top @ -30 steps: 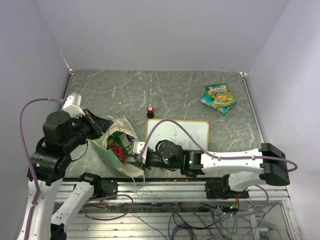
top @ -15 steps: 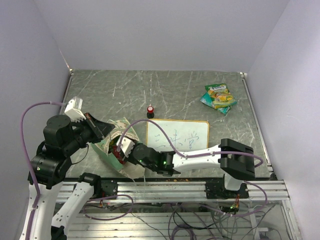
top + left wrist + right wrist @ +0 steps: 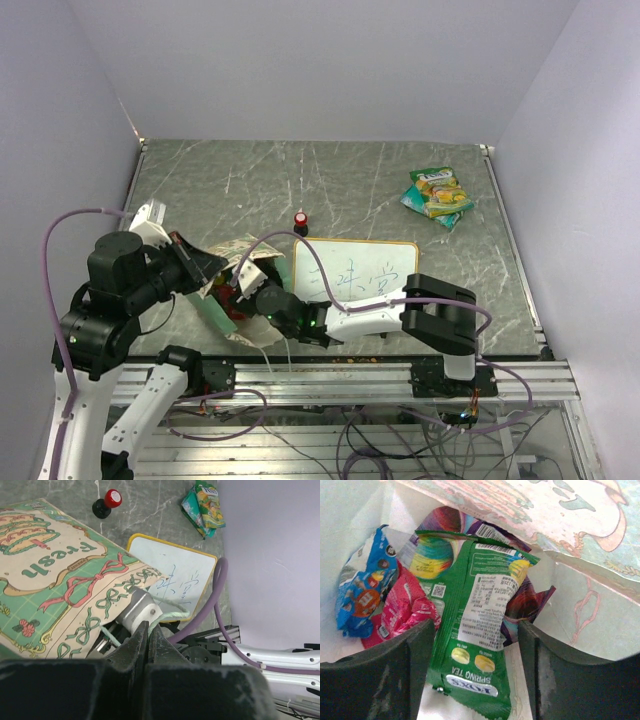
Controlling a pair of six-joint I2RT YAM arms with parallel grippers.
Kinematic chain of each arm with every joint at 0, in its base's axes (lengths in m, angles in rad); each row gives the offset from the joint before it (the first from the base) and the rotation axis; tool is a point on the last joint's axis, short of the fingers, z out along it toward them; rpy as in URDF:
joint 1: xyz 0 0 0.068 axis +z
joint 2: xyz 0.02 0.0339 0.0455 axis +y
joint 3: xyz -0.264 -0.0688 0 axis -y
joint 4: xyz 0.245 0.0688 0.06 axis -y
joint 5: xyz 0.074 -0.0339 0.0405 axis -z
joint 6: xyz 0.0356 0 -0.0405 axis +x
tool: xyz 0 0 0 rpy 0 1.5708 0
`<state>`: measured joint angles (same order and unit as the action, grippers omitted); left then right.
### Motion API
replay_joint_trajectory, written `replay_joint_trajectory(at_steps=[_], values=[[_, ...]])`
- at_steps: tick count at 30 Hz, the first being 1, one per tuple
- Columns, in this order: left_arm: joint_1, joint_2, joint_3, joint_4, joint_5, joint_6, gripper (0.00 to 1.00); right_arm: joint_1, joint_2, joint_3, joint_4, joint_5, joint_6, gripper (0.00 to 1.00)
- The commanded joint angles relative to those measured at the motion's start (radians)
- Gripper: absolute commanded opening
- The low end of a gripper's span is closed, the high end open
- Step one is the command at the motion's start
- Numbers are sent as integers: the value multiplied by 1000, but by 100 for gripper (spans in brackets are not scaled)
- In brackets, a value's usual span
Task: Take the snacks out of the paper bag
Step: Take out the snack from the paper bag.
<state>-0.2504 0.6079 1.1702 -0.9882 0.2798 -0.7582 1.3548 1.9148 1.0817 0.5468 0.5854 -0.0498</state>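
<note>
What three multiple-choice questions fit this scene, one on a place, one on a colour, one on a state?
1. Where is the right gripper? A inside the cream paper bag with mint-green sides; B above the wood-framed whiteboard; C by the far wall.
2. Colour of the glossy crinkly packet between its fingers? A blue; B green; C pink.
3. Those fingers are: A shut on the packet; B open, flanking it; C shut on nothing.
Answers: 1 A, bag walls surround it. 2 B, the front packet is green. 3 B, the fingers stand wide apart.
</note>
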Motion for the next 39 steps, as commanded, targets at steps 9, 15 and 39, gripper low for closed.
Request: replay_joint_trajectory(at_steps=[9,15,39], values=[[-3,-31,-53,48,42,-60,7,-67,143,35,69,-33,60,62],[-3,-23,-45,42,33,-62,7,-66,182,62,39,-90,57,41],[-3,-27,-71,103,-146,-101,7,-68,-146,-74,-50,-300,143,0]])
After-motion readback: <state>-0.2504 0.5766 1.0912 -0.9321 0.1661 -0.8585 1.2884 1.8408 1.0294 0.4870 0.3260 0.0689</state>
